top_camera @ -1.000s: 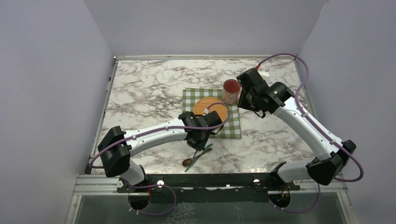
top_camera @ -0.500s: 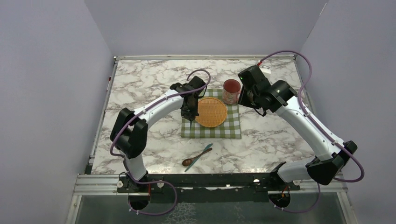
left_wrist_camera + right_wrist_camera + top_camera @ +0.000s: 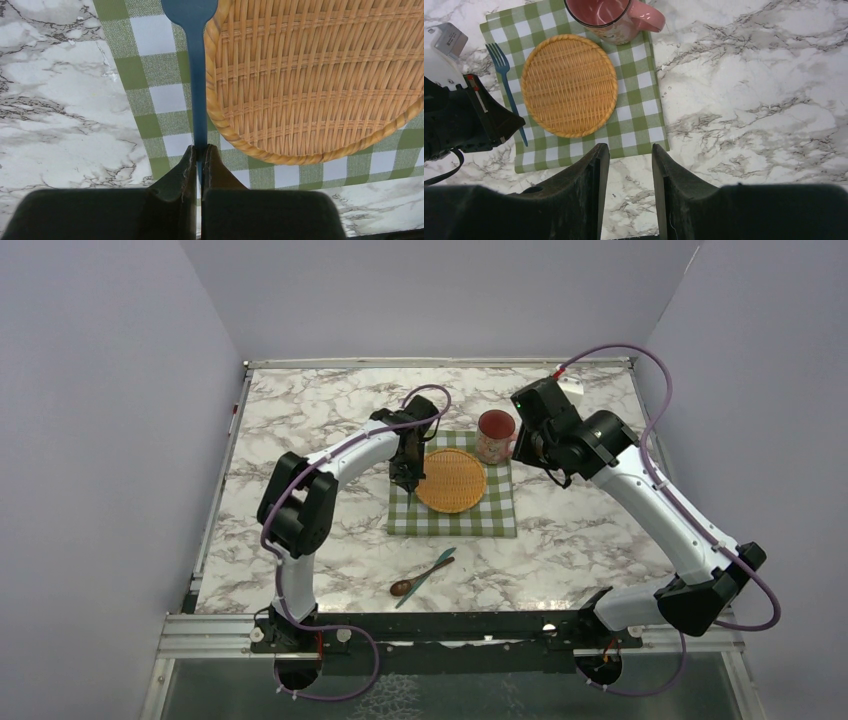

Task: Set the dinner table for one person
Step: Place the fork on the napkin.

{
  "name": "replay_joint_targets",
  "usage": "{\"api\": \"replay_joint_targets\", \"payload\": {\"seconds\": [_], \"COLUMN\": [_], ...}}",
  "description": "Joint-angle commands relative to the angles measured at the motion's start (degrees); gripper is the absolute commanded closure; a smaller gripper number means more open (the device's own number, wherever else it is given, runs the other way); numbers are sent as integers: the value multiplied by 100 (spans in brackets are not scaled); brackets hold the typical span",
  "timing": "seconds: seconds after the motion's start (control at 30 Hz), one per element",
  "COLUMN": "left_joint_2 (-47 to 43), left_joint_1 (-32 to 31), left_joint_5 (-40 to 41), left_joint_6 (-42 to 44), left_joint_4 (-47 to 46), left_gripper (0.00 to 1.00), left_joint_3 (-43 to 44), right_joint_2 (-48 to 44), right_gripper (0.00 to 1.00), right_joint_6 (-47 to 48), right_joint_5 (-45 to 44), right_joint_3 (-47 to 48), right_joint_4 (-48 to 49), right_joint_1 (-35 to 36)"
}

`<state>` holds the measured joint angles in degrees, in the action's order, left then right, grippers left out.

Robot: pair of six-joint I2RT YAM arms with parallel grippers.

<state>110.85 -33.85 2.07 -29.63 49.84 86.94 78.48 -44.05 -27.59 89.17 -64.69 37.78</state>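
The dinner table is white marble with grey veins. A green-and-white checked cloth lies on it, with a round wicker plate in its middle and a pink mug at its far right corner. My left gripper is shut on the handle of a blue fork. The fork lies along the plate's left edge, low over the cloth; I cannot tell if it touches. My right gripper is open and empty, high beside the mug.
A wooden spoon and a teal knife lie crossed on the marble near the front edge, in front of the cloth. Grey walls close in the table on three sides. The left arm spans the table's left half.
My left gripper moved from the front, near the spoon and knife, to the plate's left side, now with the blue fork in it. The right arm barely moved.
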Motion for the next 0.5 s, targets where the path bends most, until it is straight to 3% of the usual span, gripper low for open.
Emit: {"api": "replay_joint_targets", "payload": {"seconds": [0.0,0.47], "left_joint_2": [123,459], "left_joint_1": [36,221], "left_joint_5": [-84,-88], "left_joint_6": [92,76], "left_joint_4": [-114,-331], "left_gripper": [100,100], "left_joint_3": [14,-178], "right_joint_2": [68,121], "right_gripper": [59,59], "right_joint_6": [95,169], "right_joint_5": [-281,-282], "right_joint_3": [230,308], "right_joint_4": [-78,-44], "right_joint_1": [-23,-42]}}
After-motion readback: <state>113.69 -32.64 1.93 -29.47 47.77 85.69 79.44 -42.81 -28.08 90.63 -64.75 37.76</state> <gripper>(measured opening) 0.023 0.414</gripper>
